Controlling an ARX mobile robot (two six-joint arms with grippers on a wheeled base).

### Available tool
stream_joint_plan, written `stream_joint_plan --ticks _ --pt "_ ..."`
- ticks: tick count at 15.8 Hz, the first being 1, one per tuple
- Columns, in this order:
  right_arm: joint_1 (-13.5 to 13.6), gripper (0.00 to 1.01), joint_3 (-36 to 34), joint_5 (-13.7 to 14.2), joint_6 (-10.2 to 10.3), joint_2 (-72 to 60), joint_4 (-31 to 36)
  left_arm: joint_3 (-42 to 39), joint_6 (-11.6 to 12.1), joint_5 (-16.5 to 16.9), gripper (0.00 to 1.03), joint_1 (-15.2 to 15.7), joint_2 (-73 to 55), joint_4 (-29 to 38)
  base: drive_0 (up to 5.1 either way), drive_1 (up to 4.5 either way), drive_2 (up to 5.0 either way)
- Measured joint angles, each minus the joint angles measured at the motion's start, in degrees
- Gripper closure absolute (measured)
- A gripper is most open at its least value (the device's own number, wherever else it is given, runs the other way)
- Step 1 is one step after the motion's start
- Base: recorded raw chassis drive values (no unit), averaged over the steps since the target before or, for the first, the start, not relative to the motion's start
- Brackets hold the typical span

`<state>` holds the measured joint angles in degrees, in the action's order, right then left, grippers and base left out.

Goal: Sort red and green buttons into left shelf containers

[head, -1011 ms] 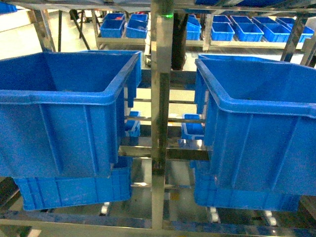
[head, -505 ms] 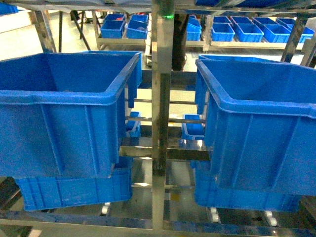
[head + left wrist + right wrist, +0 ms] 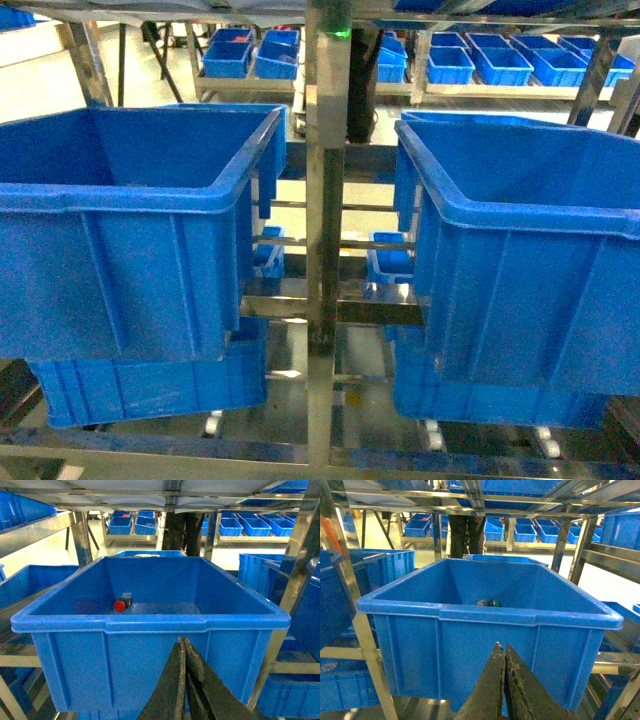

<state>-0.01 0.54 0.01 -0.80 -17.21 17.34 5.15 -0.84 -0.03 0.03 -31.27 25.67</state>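
In the left wrist view a red button (image 3: 120, 605) with a round red cap lies on the floor of a large deep blue crate (image 3: 150, 622), near its left wall. My left gripper (image 3: 183, 641) is shut and holds nothing, just in front of that crate's near wall and below its rim. Seen from the right wrist, a small dark button with a greenish end (image 3: 488, 602) lies on its side in another large blue crate (image 3: 490, 612). My right gripper (image 3: 501, 646) is shut and holds nothing, before this crate's front wall. Neither gripper shows in the head view.
The head view shows both crates (image 3: 130, 195) (image 3: 520, 215) on a steel rack, with an upright steel post (image 3: 326, 200) between them. More blue crates (image 3: 150, 385) sit on the level below. Small shallow blue bins (image 3: 500, 62) fill racks at the back.
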Motion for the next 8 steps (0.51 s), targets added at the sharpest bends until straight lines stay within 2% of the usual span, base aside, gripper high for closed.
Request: stream_joint_plan --ticks 6,7,8 --pt "0.0 0.99 0.0 0.0 0.0 6.3 -6.4 -2.7 0.0 0.0 1.01 0.0 9.0 -5.9 0.0 0.00 0.0" --pt "0.0 0.99 0.0 0.0 0.0 7.3 -7.3 -4.1 0.0 0.0 1.01 0.0 10.1 -4.2 0.0 0.00 0.0" --pt "0.0 0.99 0.0 0.0 0.0 8.4 -9.2 -4.4 0.0 0.0 1.01 0.0 10.8 -5.7 0.0 0.00 0.0"
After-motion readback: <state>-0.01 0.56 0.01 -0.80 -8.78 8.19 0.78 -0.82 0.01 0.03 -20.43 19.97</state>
